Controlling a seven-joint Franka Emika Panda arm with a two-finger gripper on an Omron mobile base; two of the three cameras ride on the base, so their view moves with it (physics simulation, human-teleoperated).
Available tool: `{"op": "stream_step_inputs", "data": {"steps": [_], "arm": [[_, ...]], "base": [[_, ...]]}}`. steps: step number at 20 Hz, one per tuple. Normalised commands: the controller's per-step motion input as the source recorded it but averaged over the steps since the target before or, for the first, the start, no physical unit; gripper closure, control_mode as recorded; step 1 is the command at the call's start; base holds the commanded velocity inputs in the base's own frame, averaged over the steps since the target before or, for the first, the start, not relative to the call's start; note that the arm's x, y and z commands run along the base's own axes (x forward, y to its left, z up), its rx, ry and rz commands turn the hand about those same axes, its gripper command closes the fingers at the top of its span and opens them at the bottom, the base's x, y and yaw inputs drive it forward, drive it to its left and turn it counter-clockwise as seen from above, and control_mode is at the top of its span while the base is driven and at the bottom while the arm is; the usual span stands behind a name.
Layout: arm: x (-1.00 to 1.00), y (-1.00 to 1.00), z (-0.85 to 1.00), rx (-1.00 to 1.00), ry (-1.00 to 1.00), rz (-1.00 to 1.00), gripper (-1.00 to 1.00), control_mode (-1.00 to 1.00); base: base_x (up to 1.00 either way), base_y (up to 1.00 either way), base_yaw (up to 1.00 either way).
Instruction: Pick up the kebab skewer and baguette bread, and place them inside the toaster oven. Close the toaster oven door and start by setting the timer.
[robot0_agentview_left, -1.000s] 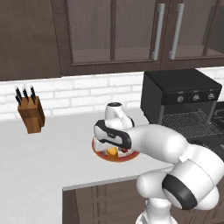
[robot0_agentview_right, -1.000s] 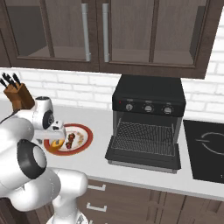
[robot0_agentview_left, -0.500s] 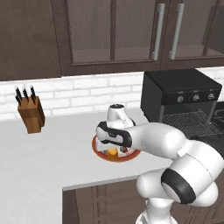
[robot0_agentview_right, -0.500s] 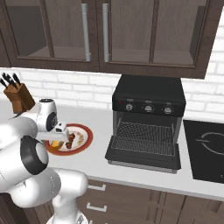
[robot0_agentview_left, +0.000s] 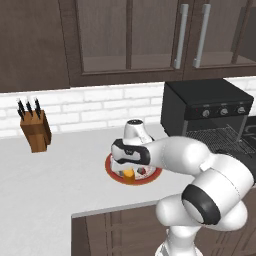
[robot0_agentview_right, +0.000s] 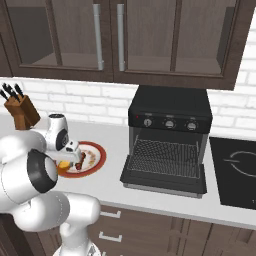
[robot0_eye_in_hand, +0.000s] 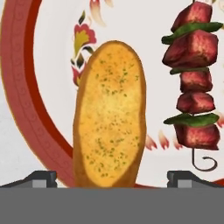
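Two fingertips (robot0_eye_in_hand: 41, 177) of the tool (robot0_eye_in_hand: 112, 177), spread fully apart, nothing held, set to either side of the near end of the baguette bread (robot0_eye_in_hand: 110, 114). Tool (robot0_agentview_left: 129, 159) low over the plate (robot0_agentview_left: 113, 170) on the white table (robot0_agentview_left: 60, 180), near the front edge, wrist pointing straight down.

Baguette bread lying flat on the plate, long axis running away from the camera between the fingertips; kebab skewer (robot0_eye_in_hand: 193, 83) just beside it and parallel, apart from it, hooked end toward the tool.

Step in hand, as judged: descent onto the bread for a grasp across its short width. Best done by lowering straight down until the fingertips flank the loaf, keeping the loaf centred, then closing gently; crust likely soft and rounded, so a low, mid-body grip preferable to one at the tip. Care needed on the skewer side, where that fingertip comes down close to the stick and could nudge it.

Farther off: toaster oven (robot0_agentview_right: 170, 115) to the right of the plate, toaster oven door (robot0_agentview_right: 165, 177) dropped open, wire rack exposed, path from plate to oven unobstructed. Knife block (robot0_agentview_left: 35, 130) at the far left by the brick wall, well apart. Dark cooktop (robot0_agentview_right: 235, 170) beyond the oven; glass-front cabinets (robot0_agentview_right: 107, 35) overhead.
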Motion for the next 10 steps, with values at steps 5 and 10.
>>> {"op": "stream_step_inputs", "data": {"steps": [5, 10], "arm": [[0.01, 0.00, -0.10, 0.00, 0.00, -0.06, -1.00, -1.00], [0.00, 0.00, -0.09, 0.00, 0.00, -0.06, -1.00, -1.00]], "base": [[0.00, 0.00, 0.00], [0.00, 0.00, 0.00]]}}
